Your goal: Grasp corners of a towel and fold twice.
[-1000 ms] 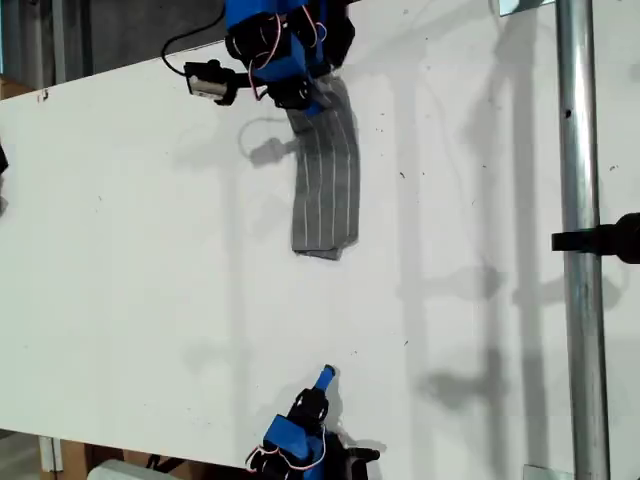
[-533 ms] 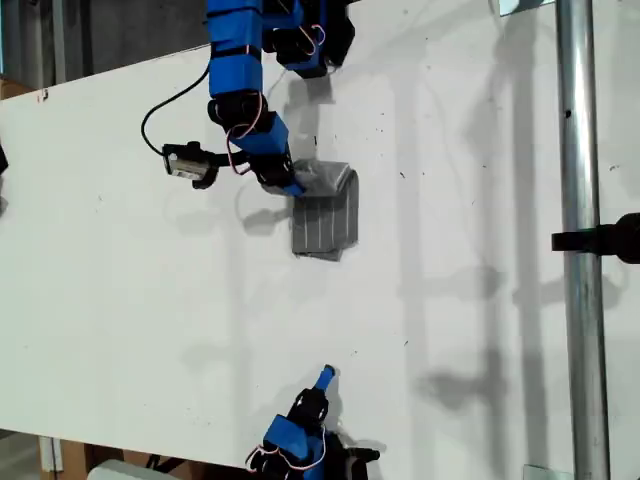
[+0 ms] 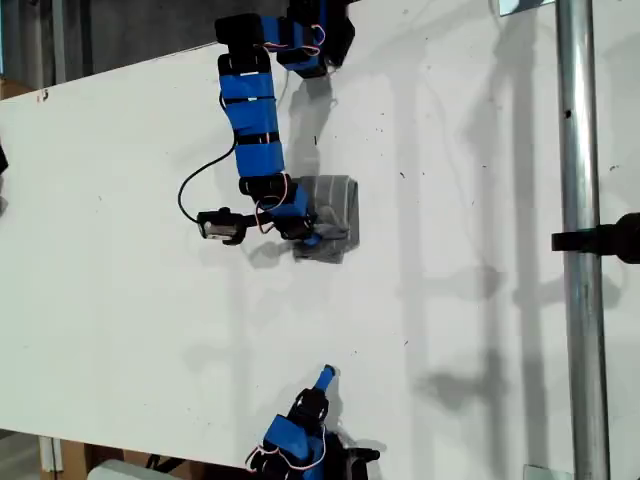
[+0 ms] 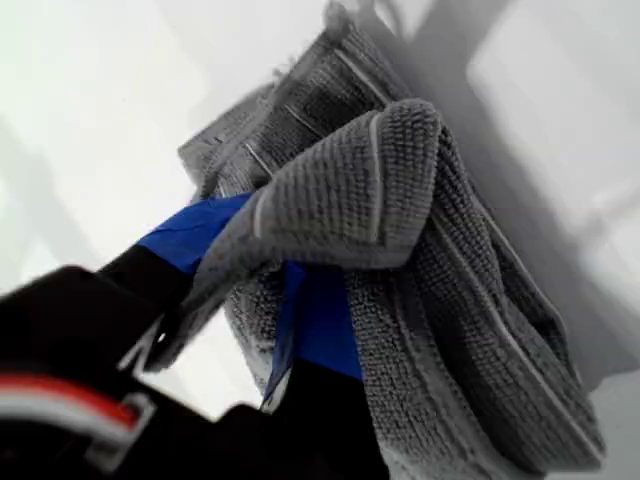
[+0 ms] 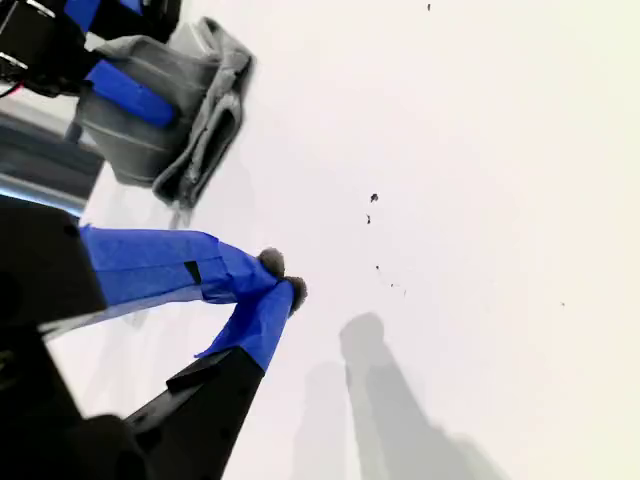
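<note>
My first claw (image 4: 300, 300) is clamped on an edge of the towel (image 3: 330, 215), now a small doubled bundle nearer the tabletop's (image 3: 120, 300) far edge, so only release seems left, while my second claw (image 5: 270, 290) idles pinched together.

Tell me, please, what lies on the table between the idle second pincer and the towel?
Nothing: the exterior view shows only bare white table between my second pincer and the towel.
</note>
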### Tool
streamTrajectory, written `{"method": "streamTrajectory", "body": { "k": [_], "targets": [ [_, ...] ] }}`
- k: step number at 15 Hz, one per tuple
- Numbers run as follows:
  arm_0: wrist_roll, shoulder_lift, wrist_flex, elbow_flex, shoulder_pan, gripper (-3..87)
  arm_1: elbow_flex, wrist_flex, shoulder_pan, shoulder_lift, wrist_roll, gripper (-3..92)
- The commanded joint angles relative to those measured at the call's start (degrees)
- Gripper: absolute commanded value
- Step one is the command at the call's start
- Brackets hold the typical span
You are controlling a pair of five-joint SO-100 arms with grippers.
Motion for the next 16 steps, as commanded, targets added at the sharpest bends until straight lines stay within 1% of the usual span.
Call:
{"method": "streamTrajectory", "body": {
  "k": [1, 2, 3, 4, 6, 7, 8, 9, 11, 12, 13, 14, 16],
  "targets": [
    [-0.09, 0.09, -0.18, -0.44, -0.44, -0.7, -6.86, 5.54, 1.32, 4.48, -1.32, 28.6],
    [0.26, 0.09, -0.26, -0.44, -0.70, -0.6, -5.71, 5.62, 2.20, 9.05, -2.90, 20.2],
    [0.35, 0.09, -0.35, -0.35, -0.79, -0.6, -5.19, 5.54, 3.34, 13.71, -5.62, 20.4],
    [0.35, 0.09, -0.35, -0.26, -0.79, -0.6, -5.19, 5.98, 4.57, 18.19, -8.53, 17.2],
    [0.26, 0.09, -0.26, -0.26, -0.53, -0.7, -3.78, 12.83, 7.73, 26.28, -9.58, 15.6],
    [-0.09, 0.09, -0.18, 0.00, -0.26, -0.8, 1.85, 14.24, 9.05, 32.78, -8.96, 15.6],
    [-1.05, 0.09, -0.18, 0.62, -0.26, -0.8, 9.84, 14.50, 9.93, 39.73, -8.70, 9.2],
    [-1.32, 0.09, -0.09, 0.88, -0.26, -0.8, 19.25, 15.21, 10.55, 47.02, -7.03, 7.2],
    [-1.58, 0.09, 0.53, 0.97, -0.35, -0.5, 41.31, 14.50, 9.67, 64.34, -2.02, -0.1],
    [-1.58, 0.09, 1.41, 1.05, -0.44, -0.5, 51.68, 13.18, 8.17, 73.83, 0.00, -0.1],
    [-1.58, 0.09, 2.90, 1.05, -0.62, -0.5, 60.21, 14.24, 6.33, 82.88, 3.96, -0.1],
    [-1.14, 0.00, 3.08, 1.05, -0.62, -0.5, 66.71, 17.40, 4.92, 92.46, 7.29, -0.1],
    [-1.41, 0.00, 3.08, 1.05, -0.70, -0.5, 73.56, 27.25, 4.31, 110.57, 9.93, -0.1]
  ]
}}
